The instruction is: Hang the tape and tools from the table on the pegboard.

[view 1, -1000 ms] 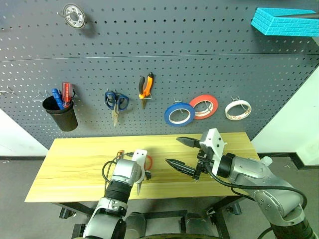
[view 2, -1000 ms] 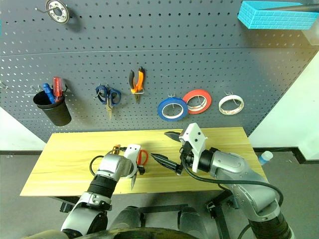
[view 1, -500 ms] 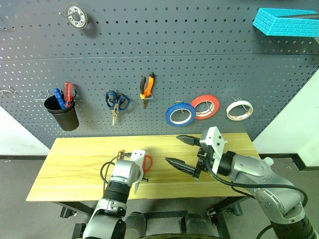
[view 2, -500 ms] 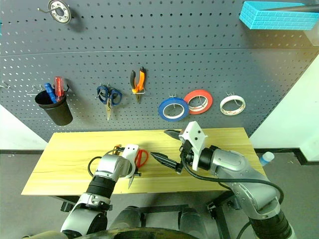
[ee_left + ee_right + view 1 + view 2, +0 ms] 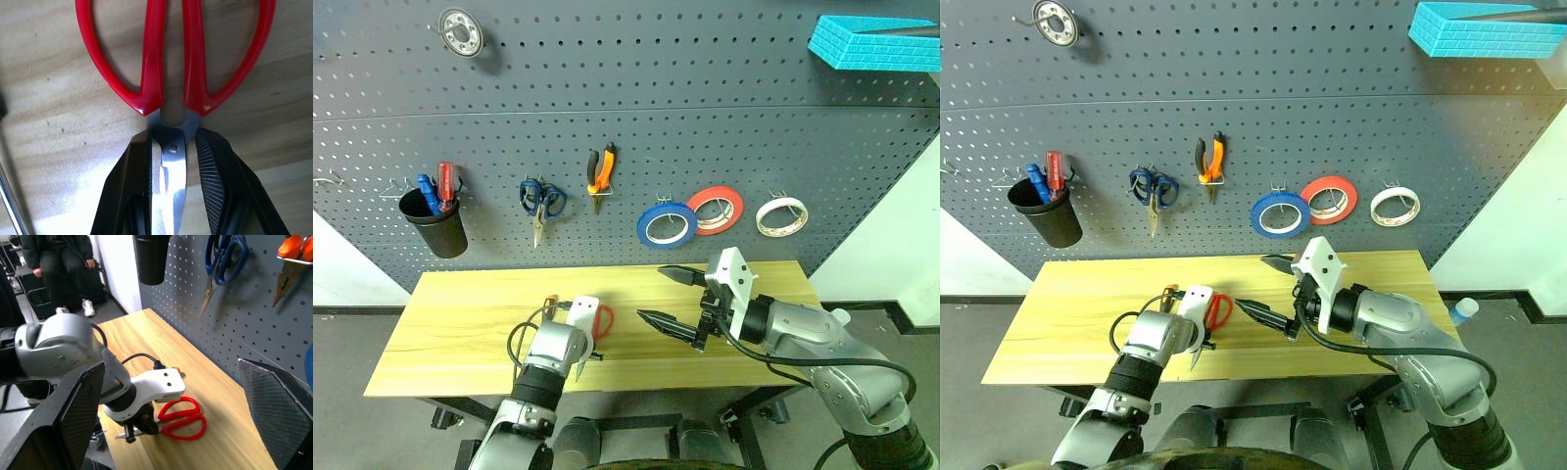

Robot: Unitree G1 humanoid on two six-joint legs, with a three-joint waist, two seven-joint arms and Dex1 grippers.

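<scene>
Red-handled scissors lie on the wood-grain table near its front edge. My left gripper points steeply down and is shut on their blades just below the pivot. The scissors also appear under that hand in the right wrist view. An orange-and-black screwdriver handle peeks out beside the left wrist. My right gripper hovers open and empty over the table's middle. On the pegboard hang the whitish tape and the orange-and-black pliers.
The board also holds a black cup with red and blue screwdrivers, blue-handled scissors, a blue roll, a red-orange roll, a metal ring and a cyan basket. A seated person is off the table's end.
My left gripper's fingers have closed on the scissors' blades and the wrist has tilted a little. The scissors still rest on the table. The right arm has not moved.
</scene>
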